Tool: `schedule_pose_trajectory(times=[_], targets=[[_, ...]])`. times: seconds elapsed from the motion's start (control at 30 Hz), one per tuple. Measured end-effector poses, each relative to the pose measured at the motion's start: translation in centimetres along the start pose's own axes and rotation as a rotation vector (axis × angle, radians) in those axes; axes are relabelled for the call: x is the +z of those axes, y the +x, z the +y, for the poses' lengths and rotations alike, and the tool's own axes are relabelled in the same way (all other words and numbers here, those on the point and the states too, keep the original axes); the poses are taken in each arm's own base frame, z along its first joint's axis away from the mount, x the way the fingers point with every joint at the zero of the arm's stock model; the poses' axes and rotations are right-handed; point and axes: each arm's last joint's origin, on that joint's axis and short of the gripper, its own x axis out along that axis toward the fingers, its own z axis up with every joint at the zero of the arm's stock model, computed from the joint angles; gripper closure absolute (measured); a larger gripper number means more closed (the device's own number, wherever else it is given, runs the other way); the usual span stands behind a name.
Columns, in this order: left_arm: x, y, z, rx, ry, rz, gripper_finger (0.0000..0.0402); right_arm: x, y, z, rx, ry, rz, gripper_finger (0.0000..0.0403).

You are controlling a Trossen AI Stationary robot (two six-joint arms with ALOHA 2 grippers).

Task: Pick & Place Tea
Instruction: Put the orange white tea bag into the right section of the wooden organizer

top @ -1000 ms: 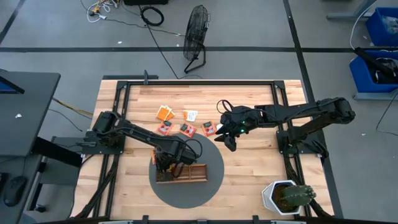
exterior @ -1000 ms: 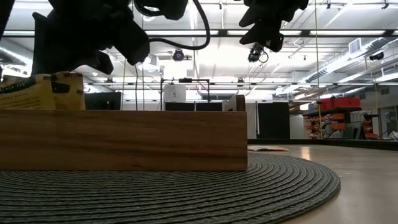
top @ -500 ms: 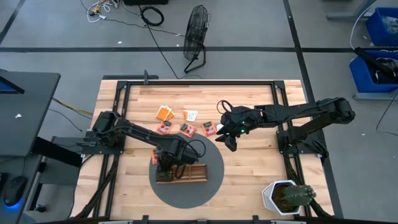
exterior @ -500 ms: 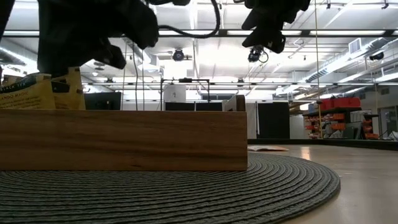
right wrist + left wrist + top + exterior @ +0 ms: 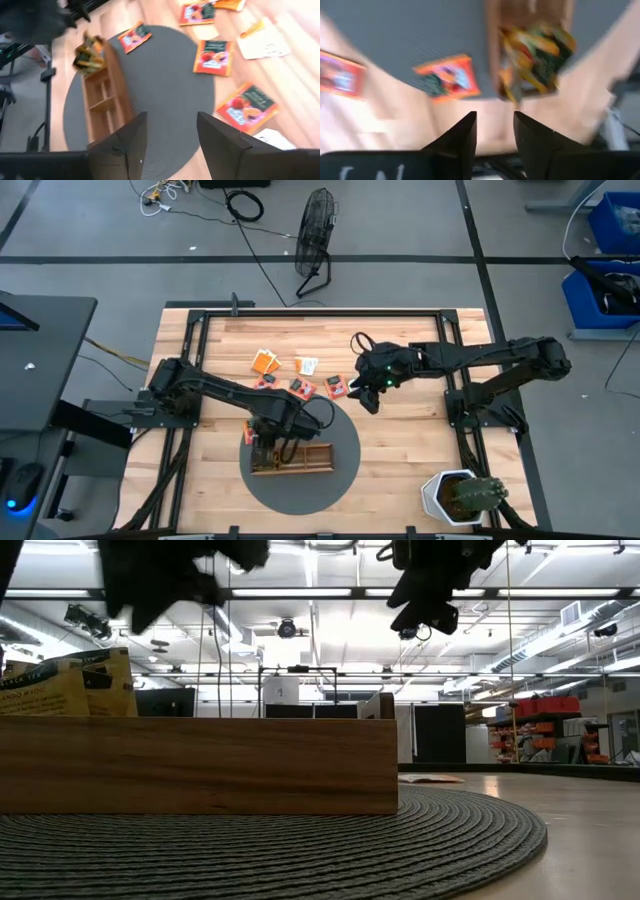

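above the tray's (image 5: 292, 459) end, the left gripper (image 5: 266, 438) has lifted, fingers parted, sachets (image 5: 70, 686) left inside; right gripper (image 5: 367, 393) open.

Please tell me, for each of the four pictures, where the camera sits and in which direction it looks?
High view: above the table, straight down; both arms show, the left gripper over the wooden tray.
Low view: table height, level across the round mat; both arms come in from above.
Left wrist view: on the left arm, down past its own open fingers at the sachets in the tray.
Right wrist view: on the right arm, past the open right gripper down at loose sachets.
Shared: all four views show the tray with its sachets.
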Motion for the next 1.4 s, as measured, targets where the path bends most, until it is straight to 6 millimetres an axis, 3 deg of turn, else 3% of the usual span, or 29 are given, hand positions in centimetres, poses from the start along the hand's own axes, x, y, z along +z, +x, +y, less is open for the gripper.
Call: schedule_pose_trajectory(times=[0.2, 0.4, 0.53, 0.63, 0.8, 0.97, 1.2, 1.4], targets=[[-2.9, -4.2, 2.4, 0.252, -0.146, -0.210, 0.0266, 1.0, -0.3, -2.2, -0.048, 0.065, -0.034, 0.0225], [-6.4, -9.0, 7.1, 0.418, -0.502, -0.555, 0.0266, 1.5, -0.6, -3.6, -0.071, 0.122, -0.055, 0.0225], [-7.6, -10.6, 10.7, 0.423, -0.706, -0.692, 0.0266, 1.8, -0.6, -3.6, -0.055, 0.164, -0.074, 0.0225], [-8.0, -10.7, 13.6, 0.413, -0.813, -0.677, 0.0266, 1.9, -0.7, -3.6, -0.045, 0.202, -0.087, 0.0225], [-7.8, -9.9, 17.2, 0.431, -0.919, -0.607, 0.0266, 2.0, -0.6, -3.3, -0.033, 0.260, -0.102, 0.0225], [-6.8, -8.4, 18.6, 0.395, -0.853, -0.541, 0.0266, 1.9, -0.5, -2.6, -0.030, 0.305, -0.114, 0.0225], [-5.7, -3.3, 20.0, 0.375, -0.787, -0.451, 0.0266, 1.4, -0.3, -1.5, -0.067, 0.338, -0.136, 0.0225], [-6.7, 1.1, 21.9, 0.268, -0.832, -0.364, 0.0266, 1.4, -0.2, -1.3, -0.070, 0.371, -0.141, 0.0225]])
